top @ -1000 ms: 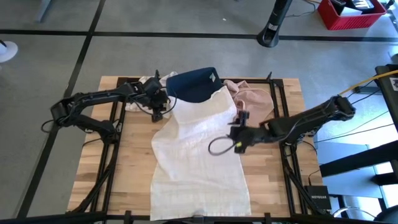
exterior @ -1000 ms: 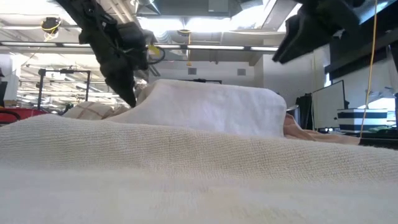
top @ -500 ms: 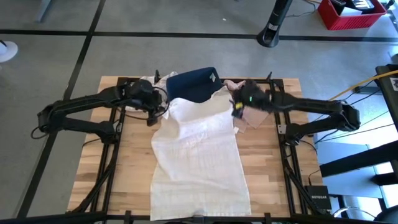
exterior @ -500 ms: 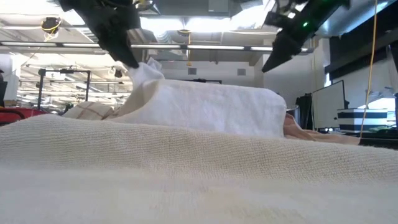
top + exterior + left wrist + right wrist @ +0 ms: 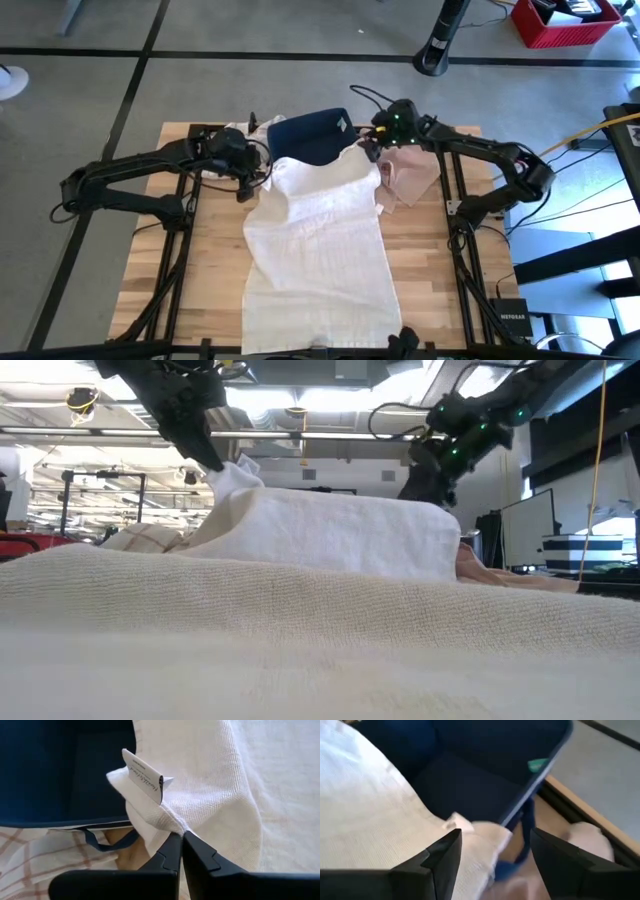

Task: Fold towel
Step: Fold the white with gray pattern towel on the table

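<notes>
From above I saw a grey floor (image 5: 250,85) crossed by dark lines around the wooden worktop (image 5: 215,265), a red crate (image 5: 560,22) at the far right and a black post base (image 5: 436,55). Across the room, bright ceiling lights (image 5: 330,400) glared and a monitor (image 5: 520,520) stood right

towel (image 5: 318,240) white | bag (image 5: 312,135) navy | cloth (image 5: 408,170) pink | table (image 5: 215,260) light wood
</notes>
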Tool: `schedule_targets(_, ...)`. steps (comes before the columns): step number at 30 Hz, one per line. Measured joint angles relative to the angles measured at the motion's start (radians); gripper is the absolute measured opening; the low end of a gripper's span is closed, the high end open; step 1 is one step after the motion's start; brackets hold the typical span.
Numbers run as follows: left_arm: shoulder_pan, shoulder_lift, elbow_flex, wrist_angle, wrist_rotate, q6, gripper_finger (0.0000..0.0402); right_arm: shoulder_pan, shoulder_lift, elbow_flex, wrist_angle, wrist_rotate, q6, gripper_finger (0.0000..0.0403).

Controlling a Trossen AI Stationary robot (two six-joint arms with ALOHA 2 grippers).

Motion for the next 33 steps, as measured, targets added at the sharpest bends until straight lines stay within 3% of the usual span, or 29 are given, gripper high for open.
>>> schedule_targets(8, 0.0, 0.0, -0.001, 0.0, 0.0, 0.0, 0.0001, 0.001, 0.038, 0.0, 0.016, 0.035, 0.007, 0.0215)
schedule_targets(20, 0.0, 0.0, -0.001, 0.0, 0.0, 0.006, 0.0002, 0.003, 0.025, 0.0, 0.018, 0.062, -0.026, 0.0014)
schedule_targets(33, 0.0, 0.0, -0.001, 0.0, 0.0, 0.008, 0.0002, 0.003, -0.051, 0.0, -0.013, 0.053, -0.048, 0.0003)
